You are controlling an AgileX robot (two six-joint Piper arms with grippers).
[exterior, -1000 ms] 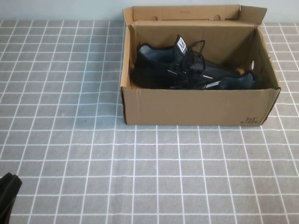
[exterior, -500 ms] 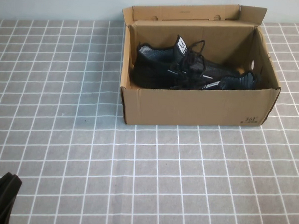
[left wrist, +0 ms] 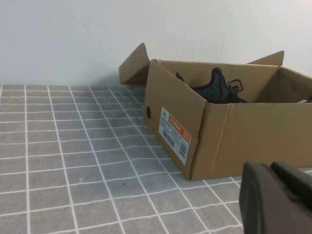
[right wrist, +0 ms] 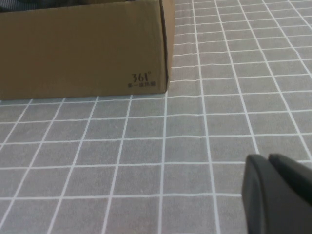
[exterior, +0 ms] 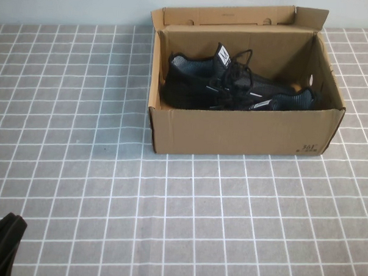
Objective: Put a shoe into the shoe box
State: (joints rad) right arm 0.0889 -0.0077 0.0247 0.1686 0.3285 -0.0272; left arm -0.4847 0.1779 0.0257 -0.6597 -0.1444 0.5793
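The brown cardboard shoe box stands open at the far middle of the table, its flap upright at the back. A black mesh shoe with a white tongue tag lies inside it, and a second black shoe lies beside it toward the box's right end. My left gripper is shut and empty at the near left corner, far from the box. In the left wrist view the box, the shoe and the left gripper show. My right gripper is shut and empty, well short of the box's printed corner.
A grey tablecloth with a white grid covers the table. A pale wall rises behind the box. A white and orange label is on the box's left end.
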